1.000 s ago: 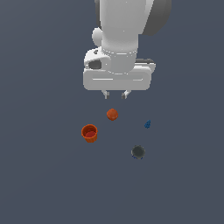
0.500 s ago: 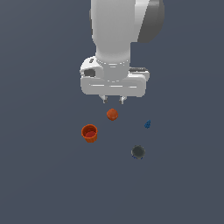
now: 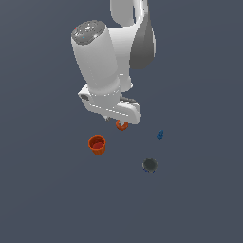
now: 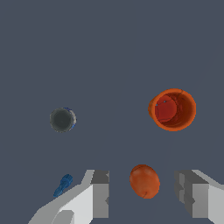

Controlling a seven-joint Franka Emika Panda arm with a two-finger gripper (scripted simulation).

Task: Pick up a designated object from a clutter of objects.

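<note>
Beyond the open hand [image 4: 144,192], seemingly above the lump [image 4: 144,180], stands the cup [image 4: 173,109].

We see a plain slate-grey counter [image 3: 42,199] carrying four small things, all apart: an orange-red ribbed cup [image 3: 97,144], an orange-red lump [image 3: 122,125], a tiny blue piece [image 3: 160,135], a dark round object [image 3: 150,164].

Orange-red lump [image 4: 145,180] between parted gripper [image 4: 144,194] fingers, cup [image 4: 172,110] beyond.
</note>
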